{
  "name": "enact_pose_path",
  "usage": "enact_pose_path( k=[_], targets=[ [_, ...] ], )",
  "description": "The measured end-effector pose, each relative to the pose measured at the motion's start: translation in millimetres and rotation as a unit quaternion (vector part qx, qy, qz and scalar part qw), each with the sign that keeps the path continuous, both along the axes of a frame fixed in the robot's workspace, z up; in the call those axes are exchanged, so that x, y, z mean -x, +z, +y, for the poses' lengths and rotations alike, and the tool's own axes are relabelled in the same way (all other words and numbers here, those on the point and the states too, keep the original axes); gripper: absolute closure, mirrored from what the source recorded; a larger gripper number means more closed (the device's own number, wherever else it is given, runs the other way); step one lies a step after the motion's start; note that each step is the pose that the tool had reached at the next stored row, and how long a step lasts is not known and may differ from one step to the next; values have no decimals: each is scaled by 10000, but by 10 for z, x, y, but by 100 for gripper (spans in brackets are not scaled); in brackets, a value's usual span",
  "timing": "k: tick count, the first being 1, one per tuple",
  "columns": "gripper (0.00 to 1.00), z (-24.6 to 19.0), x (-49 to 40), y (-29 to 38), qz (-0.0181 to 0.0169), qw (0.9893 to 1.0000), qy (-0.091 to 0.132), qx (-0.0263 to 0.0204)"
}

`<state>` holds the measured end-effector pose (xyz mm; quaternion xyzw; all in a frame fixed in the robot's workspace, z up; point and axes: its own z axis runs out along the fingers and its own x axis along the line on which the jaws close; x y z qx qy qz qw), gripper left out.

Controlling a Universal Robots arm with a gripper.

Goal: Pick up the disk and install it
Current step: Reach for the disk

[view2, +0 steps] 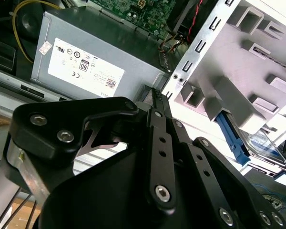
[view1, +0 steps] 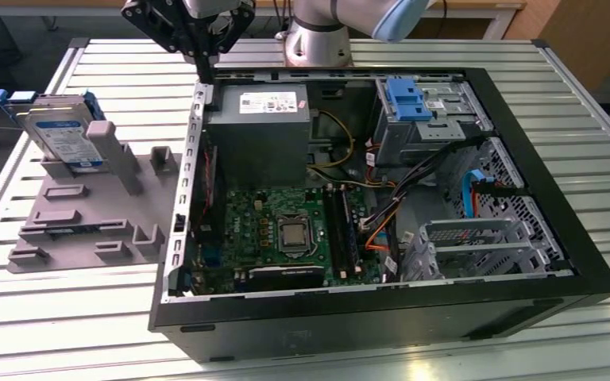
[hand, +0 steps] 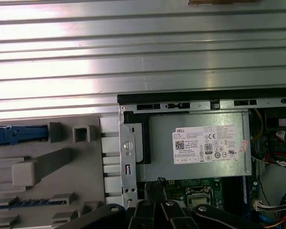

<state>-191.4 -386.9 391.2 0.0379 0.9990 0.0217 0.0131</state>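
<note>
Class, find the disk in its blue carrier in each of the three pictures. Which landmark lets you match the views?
Exterior view: the disk stands in the grey holder, at the exterior view's left of the computer case.
Second wrist view: the disk peeks out behind the holder.
First wrist view: its blue carrier edge shows on the holder, outside the case wall.
Shared landmark: the power-supply box with white sticker.

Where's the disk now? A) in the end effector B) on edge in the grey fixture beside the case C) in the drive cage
B: the disk stands in the grey fixture at the exterior view's left of the computer case, apart from the end effector.
</note>
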Motion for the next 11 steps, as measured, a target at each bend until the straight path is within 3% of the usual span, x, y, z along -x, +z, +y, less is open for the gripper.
enact_pose_path(
  k=[11],
  targets=[
    [89, 0, 26, -2, 0, 10000, 0, 0]
  ],
)
